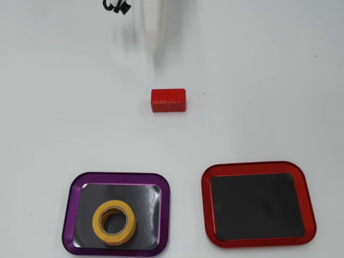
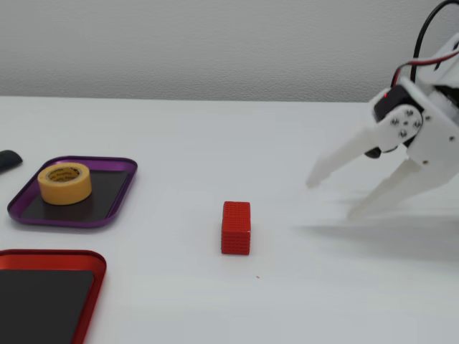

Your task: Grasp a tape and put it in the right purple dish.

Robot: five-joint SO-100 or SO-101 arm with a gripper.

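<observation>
With the yellow tape roll [image 2: 64, 183] already lying inside the shallow purple-rimmed square dish [image 2: 115, 208], well apart from the white pincer [image 2: 332, 198], whose fingers spread wide and empty above the table [image 2: 215, 143], the placing looks done; only pulling clear remains.

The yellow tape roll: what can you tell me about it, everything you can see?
The tape is a small yellow roll with a patterned inner ring, like paper masking tape. It lies flat, hole facing up, inside the purple dish, resting on the dish's dark floor toward its front left in the overhead view. Nothing else touches it; the gripper is open and far away.
</observation>
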